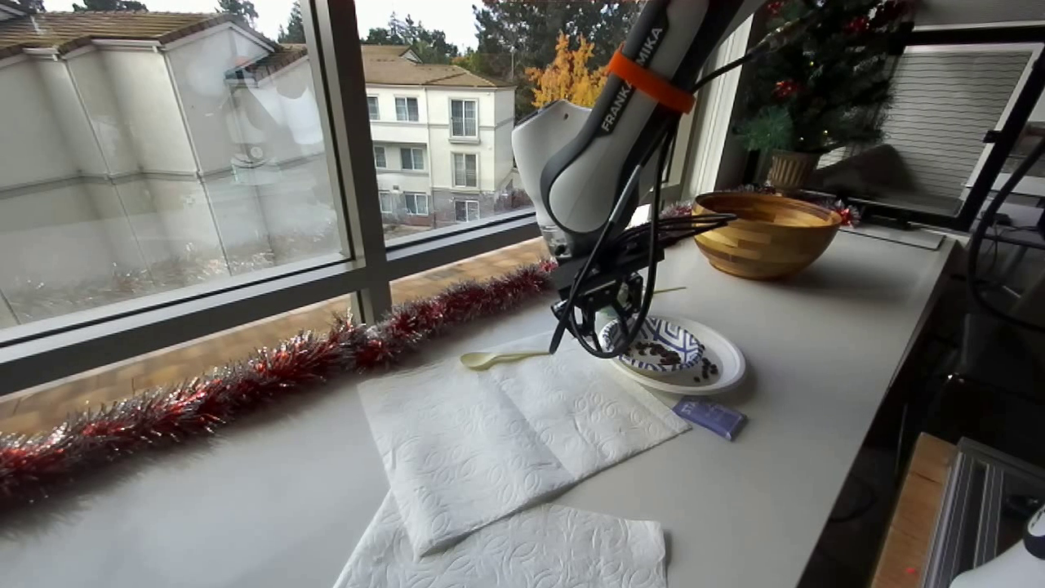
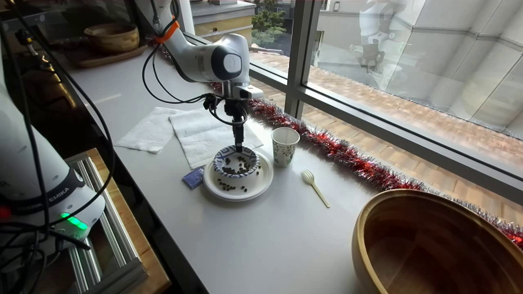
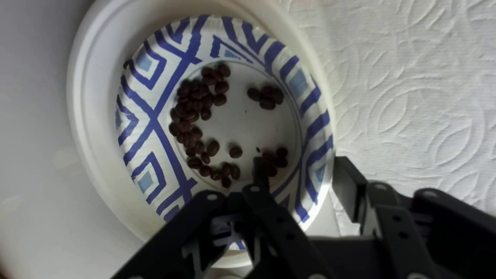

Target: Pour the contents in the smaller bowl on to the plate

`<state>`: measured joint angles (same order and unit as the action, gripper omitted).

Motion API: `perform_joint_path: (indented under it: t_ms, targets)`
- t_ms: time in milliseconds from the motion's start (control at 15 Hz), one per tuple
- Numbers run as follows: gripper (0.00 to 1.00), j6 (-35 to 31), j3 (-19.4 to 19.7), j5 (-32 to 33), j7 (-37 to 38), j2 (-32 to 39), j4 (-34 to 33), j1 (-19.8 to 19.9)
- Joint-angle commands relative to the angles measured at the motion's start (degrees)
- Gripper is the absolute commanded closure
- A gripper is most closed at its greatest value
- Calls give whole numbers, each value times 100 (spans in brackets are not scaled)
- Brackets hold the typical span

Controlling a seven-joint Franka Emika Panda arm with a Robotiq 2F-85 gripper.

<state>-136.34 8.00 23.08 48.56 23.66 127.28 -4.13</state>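
The smaller bowl (image 2: 219, 160) is white with a blue pattern and sits on the plate (image 2: 261, 185). In the wrist view the bowl (image 3: 252, 128) fills the middle, with the white plate (image 3: 87, 116) around it. The contents (image 3: 190, 112) are dark coffee beans, mostly along one side of its bottom. Some loose beans (image 2: 229, 188) lie on the plate beside the bowl. My gripper (image 3: 304, 178) is open at the bowl's rim, one finger over the inside and one outside; a gap shows between them. In an exterior view my gripper (image 2: 238, 148) points down at the bowl's window-side edge.
A paper cup (image 2: 285, 147) and a fork (image 2: 314, 188) stand and lie beside the plate. A purple packet (image 1: 712, 417), paper napkins (image 1: 522, 441) and a spoon (image 1: 498, 359) are near it. A large wooden bowl (image 1: 763, 241) and tinsel (image 1: 245, 376) along the window border the area.
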Motion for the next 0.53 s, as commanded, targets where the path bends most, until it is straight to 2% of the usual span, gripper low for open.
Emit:
perform_joint_path:
  t_ms: [0, 333, 400, 467]
  targets:
    - [51, 109, 98, -26, -57, 72, -39, -96]
    - [60, 122, 121, -30, -62, 149, -80, -97]
    - [68, 114, 123, -31, -65, 170, -87, -96]
    - [70, 111, 123, -36, -72, 183, -91, -94]
